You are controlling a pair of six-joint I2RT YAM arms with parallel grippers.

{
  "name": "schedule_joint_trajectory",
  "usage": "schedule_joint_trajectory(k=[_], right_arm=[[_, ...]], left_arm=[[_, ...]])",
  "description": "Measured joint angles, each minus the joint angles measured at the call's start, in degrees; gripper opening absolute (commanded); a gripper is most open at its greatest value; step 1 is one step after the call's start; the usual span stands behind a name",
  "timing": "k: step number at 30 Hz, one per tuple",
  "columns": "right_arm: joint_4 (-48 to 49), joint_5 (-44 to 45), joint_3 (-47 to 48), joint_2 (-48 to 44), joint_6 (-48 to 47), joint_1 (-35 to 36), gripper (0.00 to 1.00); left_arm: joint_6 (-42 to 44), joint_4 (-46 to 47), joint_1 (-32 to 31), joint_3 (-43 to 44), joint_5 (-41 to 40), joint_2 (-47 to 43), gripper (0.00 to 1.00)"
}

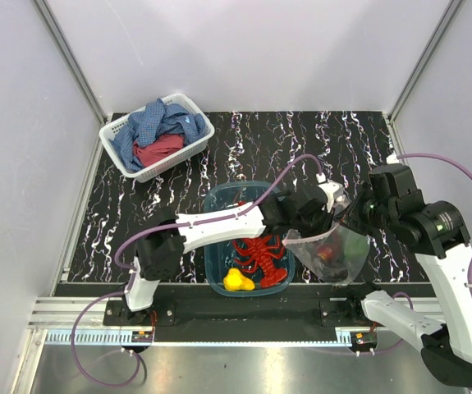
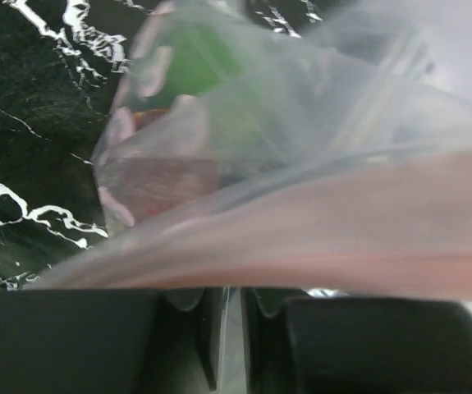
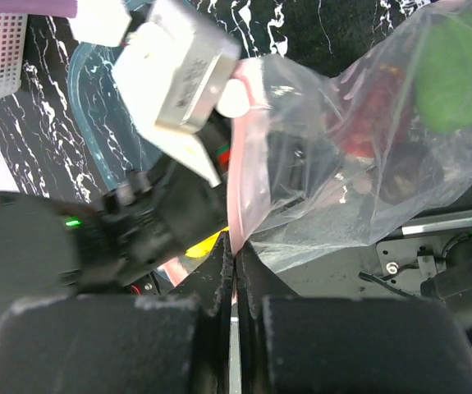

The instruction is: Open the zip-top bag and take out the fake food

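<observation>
Holding the zip-top bag (image 1: pixel 334 256) up by its pinkish mouth strip between both hands, just to the right of the teal tub (image 1: pixel 211 258) and over the near right part of the surface (image 1: pixel 301 139). Seeing from the top camera only the two wrists meeting at the bag's upper edge, with the fingers themselves hidden there. Showing more in the right wrist view: clamping the right hand (image 3: pixel 234 250) fully closed on the strip's edge, with the left arm's pale block pressing in from the other side. Finding in the left wrist view the left hand (image 2: pixel 226 305) drawn nearly together, with only a thin slit remaining, pinching the bag's rim running blurred across the tips. Catching a green pepper (image 3: pixel 457 70) and a dark red fruit (image 3: pixel 373 123) inside the clear plastic from both wrist cameras, and making them out only as faint patches of colour from above. Revealing most clearly from the top camera a red lobster (image 1: pixel 262 258) and a yellow fruit (image 1: pixel 236 281) lying in the tub, outside the bag, and a white basket (image 1: pixel 119 130) of blue and red cloths (image 1: pixel 158 131) sitting at the far left corner.
</observation>
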Motion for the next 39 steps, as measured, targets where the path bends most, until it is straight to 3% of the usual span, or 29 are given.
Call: schedule_joint_trajectory(k=[14,19,31,35,38,39], right_arm=[[-0.11,-0.26,-1.27,0.5,2.95,0.0,0.0],[-1.03,-0.59,-1.9,0.48,2.99,-0.02,0.0],[-2.25,-0.46,-5.38,-0.2,2.71,-0.04,0.0],[-2.32,-0.42,-6.19,-0.9,2.56,-0.07,0.0],[-2.25,-0.35,-6.32,-1.92,2.51,-0.07,0.0],[-2.25,-0.13,-6.32,-2.19,2.43,-0.07,0.0]], left_arm=[[-1.36,3.72,-1.75,-0.2,-11.78,7.39,0.55],[-2.58,7.67,-2.47,-1.27,-15.52,8.11,0.78],[-5.88,15.5,-2.62,-0.83,-17.35,13.0,0.77],[-6.45,17.16,-2.75,-0.81,-17.38,13.79,0.67],[-6.27,18.08,-2.78,-0.46,-17.2,14.32,0.51],[-6.16,18.18,-2.8,-0.11,-16.9,14.58,0.4]])
